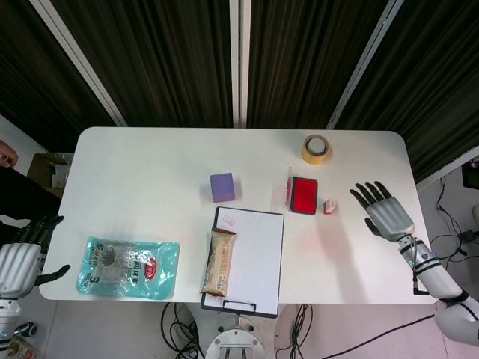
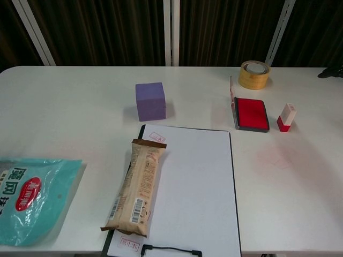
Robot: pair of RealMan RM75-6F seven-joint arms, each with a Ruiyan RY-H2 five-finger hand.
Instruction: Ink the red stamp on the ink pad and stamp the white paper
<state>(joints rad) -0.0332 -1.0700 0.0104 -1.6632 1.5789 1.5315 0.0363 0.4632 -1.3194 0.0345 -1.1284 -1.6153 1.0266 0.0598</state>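
The small red-and-white stamp (image 1: pixel 329 206) (image 2: pixel 286 117) stands upright just right of the open ink pad (image 1: pixel 304 195) (image 2: pixel 251 113), whose red surface faces up. White paper (image 1: pixel 254 254) (image 2: pixel 193 187) lies on a clipboard at the table's front centre, with small red prints on it. My right hand (image 1: pixel 383 210) hovers over the table to the right of the stamp, fingers spread, holding nothing. Only its dark fingertips (image 2: pixel 332 72) show in the chest view. My left hand (image 1: pixel 21 257) stays off the table's left edge, fingers apart and empty.
A snack bar (image 1: pixel 220 260) (image 2: pixel 136 186) lies across the paper's left edge. A purple cube (image 1: pixel 222 187) (image 2: pixel 150 101) sits behind the clipboard. A tape roll (image 1: pixel 316 148) (image 2: pixel 254 74) is at the back right, a teal bag (image 1: pixel 129 267) (image 2: pixel 29 195) at the front left.
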